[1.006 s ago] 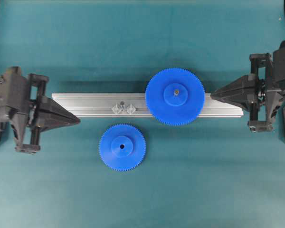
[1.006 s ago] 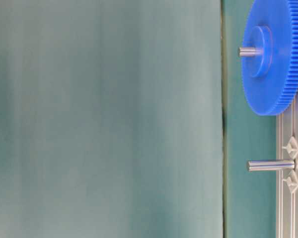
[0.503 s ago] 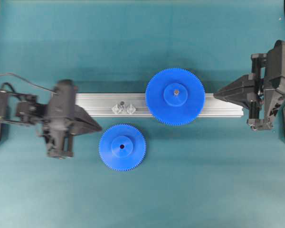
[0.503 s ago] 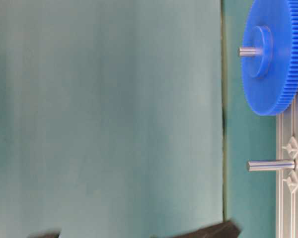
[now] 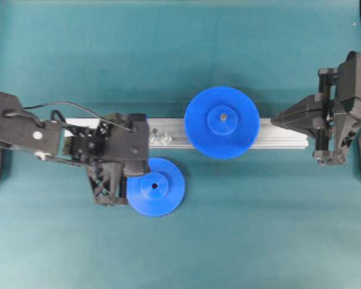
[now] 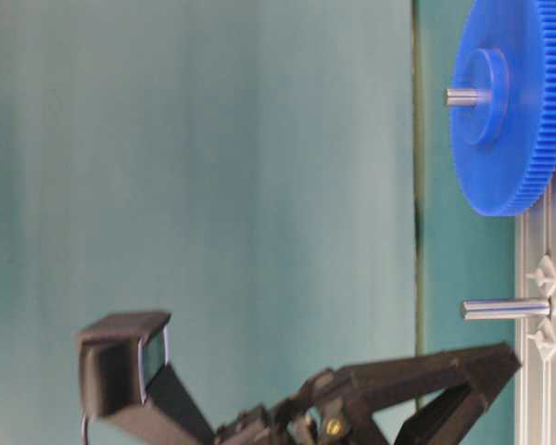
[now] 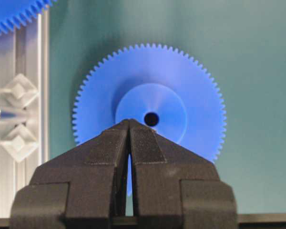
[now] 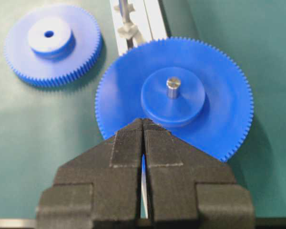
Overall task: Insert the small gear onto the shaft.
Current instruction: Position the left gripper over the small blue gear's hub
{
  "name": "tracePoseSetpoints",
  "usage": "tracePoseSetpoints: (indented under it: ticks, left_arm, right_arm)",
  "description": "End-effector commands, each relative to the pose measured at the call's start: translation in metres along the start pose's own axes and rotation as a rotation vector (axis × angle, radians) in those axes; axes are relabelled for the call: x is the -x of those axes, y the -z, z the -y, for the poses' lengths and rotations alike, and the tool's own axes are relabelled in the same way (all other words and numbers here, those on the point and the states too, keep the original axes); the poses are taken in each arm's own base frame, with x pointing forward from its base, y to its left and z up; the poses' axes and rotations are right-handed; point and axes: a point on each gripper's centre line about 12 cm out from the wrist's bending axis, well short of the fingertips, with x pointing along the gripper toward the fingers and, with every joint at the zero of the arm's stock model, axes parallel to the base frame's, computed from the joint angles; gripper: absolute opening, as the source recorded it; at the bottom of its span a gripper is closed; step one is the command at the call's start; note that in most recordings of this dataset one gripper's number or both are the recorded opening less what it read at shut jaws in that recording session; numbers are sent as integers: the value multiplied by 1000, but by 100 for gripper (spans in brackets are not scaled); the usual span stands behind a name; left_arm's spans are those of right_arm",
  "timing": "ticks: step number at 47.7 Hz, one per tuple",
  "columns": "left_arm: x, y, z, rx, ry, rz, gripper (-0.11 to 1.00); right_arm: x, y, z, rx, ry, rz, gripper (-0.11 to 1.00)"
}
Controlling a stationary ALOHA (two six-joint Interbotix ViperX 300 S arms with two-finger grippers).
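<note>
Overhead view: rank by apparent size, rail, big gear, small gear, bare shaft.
1. Aluminium rail, longest, though partly covered.
2. Large gear.
3. Small gear, its left edge hidden under the left gripper.
4. Shaft, seen end-on, tiny.

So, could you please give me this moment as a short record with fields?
small gear: flat on the mat, in front of the rail, not held
shaft: bare, upright on the rail
big gear: seated on its own pin
left gripper: shut, above the small gear's near edge
right gripper: shut, at the big gear's edge
</note>
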Motion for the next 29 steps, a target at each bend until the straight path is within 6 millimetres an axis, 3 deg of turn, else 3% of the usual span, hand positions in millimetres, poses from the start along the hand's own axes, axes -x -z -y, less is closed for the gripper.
tracePoseSetpoints:
  ticks: [1, 29]
  left_arm:
    - [2, -14, 5, -9, 8, 20, -2]
    - [-23, -25, 12, -25, 3, -152, -2]
  right_arm:
    - [1, -7, 0, -8, -1, 20, 0]
    - [0, -7, 0, -11, -1, 17, 0]
